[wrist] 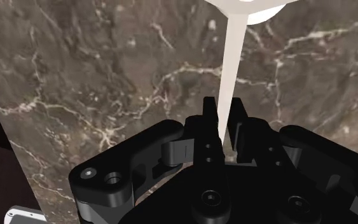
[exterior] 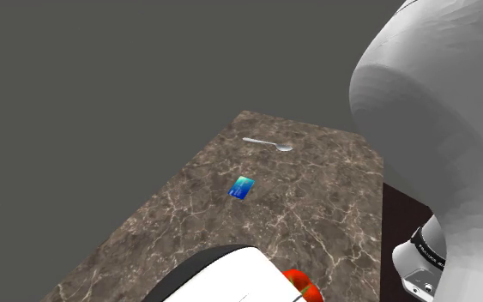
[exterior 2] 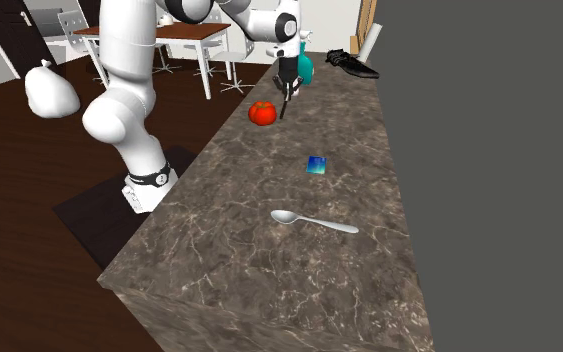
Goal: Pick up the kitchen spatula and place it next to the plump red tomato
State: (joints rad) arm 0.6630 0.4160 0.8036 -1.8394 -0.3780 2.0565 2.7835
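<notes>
My black gripper (wrist: 222, 109) is shut on the pale, cream-coloured handle of the spatula (wrist: 229, 60). The handle runs away from the fingers to a white blade at its far end, over the brown marble counter (wrist: 95, 70). In the second exterior view the gripper (exterior 2: 286, 90) hangs over the counter's far end, and the held spatula reaches down just to the right of the red tomato (exterior 2: 262, 113). In the shoulder view the tomato (exterior: 303, 284) peeks out from behind the arm's white link at the bottom.
A silver spoon (exterior 2: 314, 221) and a small blue card-like item (exterior 2: 316, 165) lie farther along the counter. Behind the gripper stand a teal object (exterior 2: 306, 68) and a black shoe-like thing (exterior 2: 352, 66). A grey wall borders the counter on the second exterior view's right.
</notes>
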